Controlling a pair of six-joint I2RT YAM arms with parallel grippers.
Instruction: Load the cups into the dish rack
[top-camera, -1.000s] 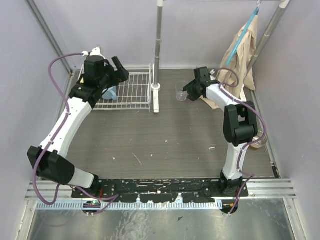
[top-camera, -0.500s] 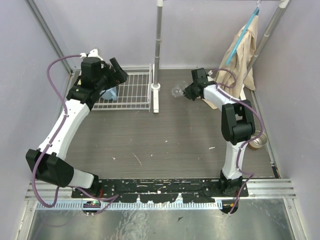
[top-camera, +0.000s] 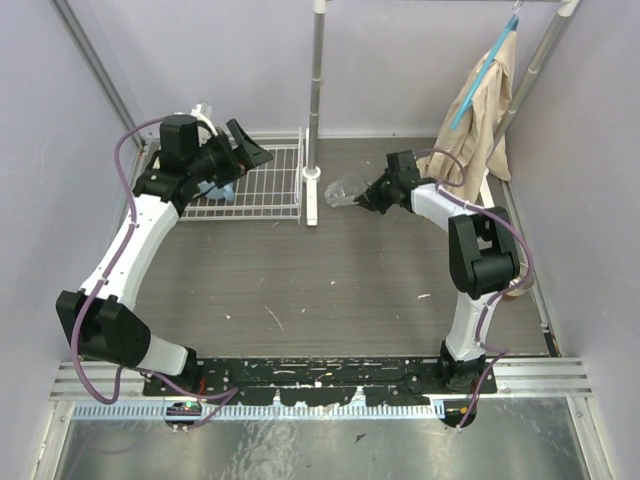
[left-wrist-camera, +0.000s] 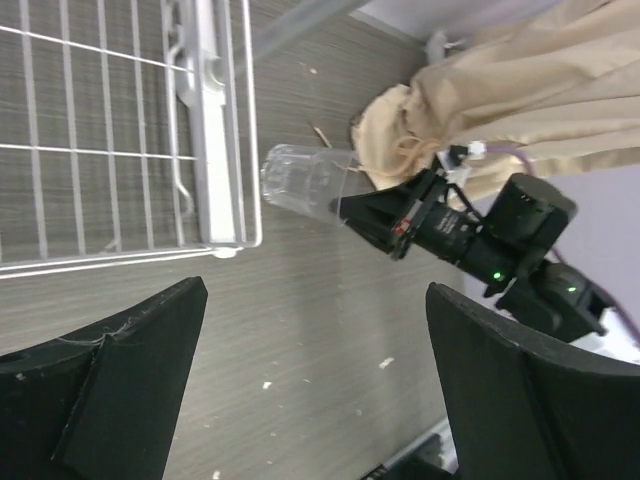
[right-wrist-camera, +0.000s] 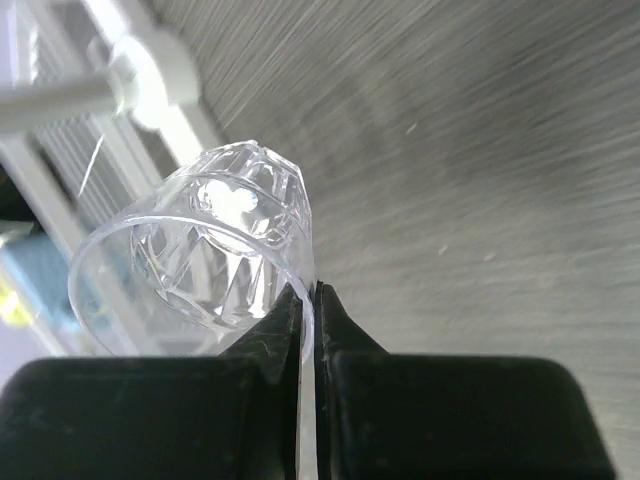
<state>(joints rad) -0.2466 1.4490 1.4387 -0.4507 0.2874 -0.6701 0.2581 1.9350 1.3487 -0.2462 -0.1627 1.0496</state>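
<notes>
My right gripper (top-camera: 368, 197) is shut on the rim of the clear glass (top-camera: 342, 190), holding it tilted above the floor just right of the dish rack (top-camera: 262, 185). The glass fills the right wrist view (right-wrist-camera: 200, 250), pinched at its rim, and shows in the left wrist view (left-wrist-camera: 305, 182). The rack's white wires show at the top left of the left wrist view (left-wrist-camera: 110, 150). My left gripper (top-camera: 245, 148) is open and empty above the rack. A light blue mug (top-camera: 220, 187) sits in the rack's left part, partly hidden by my left arm. The other cups are out of view.
An upright grey-white pole (top-camera: 316, 90) stands on a white base (top-camera: 312, 198) between the rack and the glass. A beige cloth (top-camera: 480, 100) hangs on a blue hanger at the back right. A round metal object (top-camera: 518, 283) lies at the right edge.
My right gripper has tipped the clear glass and carried it left toward the rack. My left gripper has shifted slightly right above the rack.
</notes>
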